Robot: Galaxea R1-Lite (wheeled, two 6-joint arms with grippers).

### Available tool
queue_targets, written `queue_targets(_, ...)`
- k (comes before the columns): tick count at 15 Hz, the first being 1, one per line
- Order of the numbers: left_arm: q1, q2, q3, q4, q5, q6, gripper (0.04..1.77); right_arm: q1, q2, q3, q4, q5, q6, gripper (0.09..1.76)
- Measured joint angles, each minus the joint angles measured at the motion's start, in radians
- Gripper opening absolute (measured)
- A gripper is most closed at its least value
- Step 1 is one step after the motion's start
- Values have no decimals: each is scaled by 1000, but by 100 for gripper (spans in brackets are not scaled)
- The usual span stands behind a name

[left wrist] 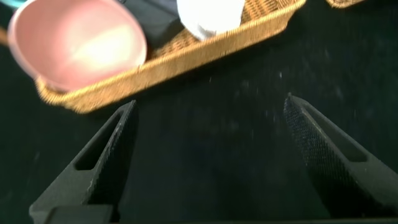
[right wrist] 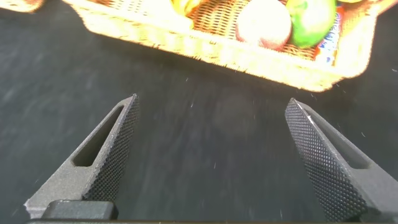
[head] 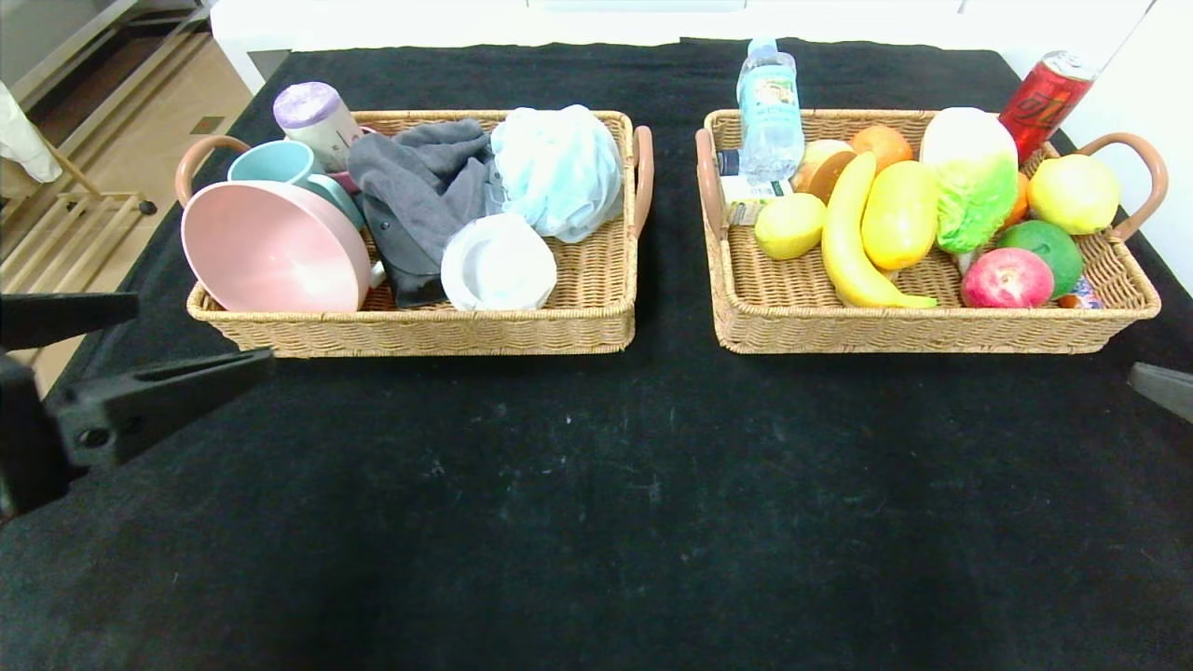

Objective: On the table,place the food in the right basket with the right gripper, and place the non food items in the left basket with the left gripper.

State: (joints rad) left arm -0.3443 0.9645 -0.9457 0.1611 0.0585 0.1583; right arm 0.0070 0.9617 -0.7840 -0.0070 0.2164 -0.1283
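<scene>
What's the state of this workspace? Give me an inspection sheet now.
Surface: table, black cloth, lint-speckled.
Job's things: left basket holds pink bowl, teal cup, grey cloth; right basket holds banana, lemon, water bottle.
Clutter: nothing seen.
Grippers: left gripper and right gripper open, empty, over the cloth before their baskets.
Cables: nothing seen.
Surroundings: wood floor at left.

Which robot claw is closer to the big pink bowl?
Left. The left end effector sits open just in front of the round pink plastic bowl, near its basket's corner. The right end effector is far across the table, in front of the other basket.
</scene>
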Motion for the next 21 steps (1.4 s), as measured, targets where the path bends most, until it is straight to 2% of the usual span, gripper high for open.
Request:
queue_targets(5,16,-326,113,184,18,63,170,2,-287,77,184,-2,14,171)
queue_targets(7,86,-434,139,222,8,80,170,1,-402,89,266,-4,33,171)
queue_targets(10,197,-530,159,232,-46,92,170,6,-530,84,339,-5,44,171)
queue_targets(15,298,-685,223,312,-114,94,171,11,-720,85,489,-3,42,171)
queue_targets(19,342,-820,310,309,-136,137,171,0,-879,157,510,-18,33,171)
queue_targets(21,344,-884,358,270,-135,142,171,-3,-926,204,422,-95,35,171)
